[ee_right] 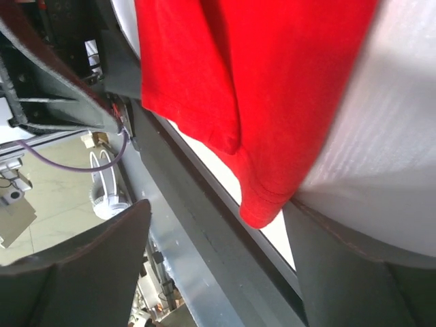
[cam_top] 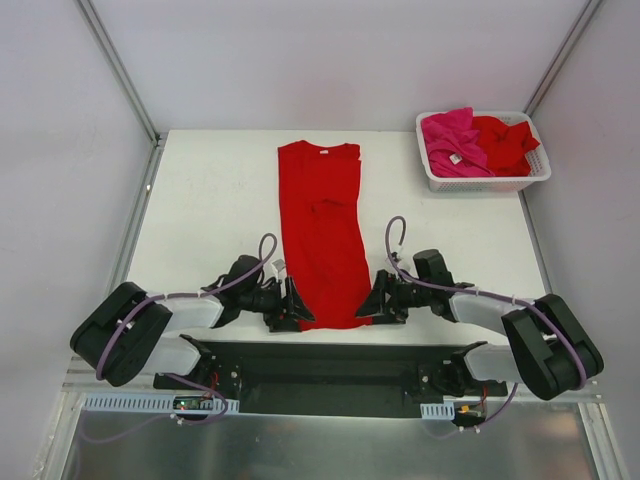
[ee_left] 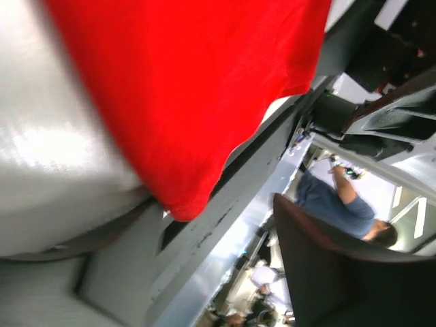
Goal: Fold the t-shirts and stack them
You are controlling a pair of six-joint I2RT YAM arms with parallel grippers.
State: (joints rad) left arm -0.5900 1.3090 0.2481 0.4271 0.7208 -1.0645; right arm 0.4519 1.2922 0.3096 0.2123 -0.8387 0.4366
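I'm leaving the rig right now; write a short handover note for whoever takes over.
Left gripper: jaws open at the near left hem corner of the bright red cloth t-shirt.
Right gripper: jaws open at its near right corner.
That shirt lies on the white table, sides folded in to a long strip.
Crumpled magenta-pink t-shirt and red shirt sit in the white slotted plastic basket.
Left to do: cross fold, then the others, stacked.

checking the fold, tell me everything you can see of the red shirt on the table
The red t-shirt is plain, soft-looking cloth, lying flat on the white table, sleeves folded in to a narrow strip. Collar with white label points away; hem at the near edge, each corner between the open jaws of the left gripper and right gripper.
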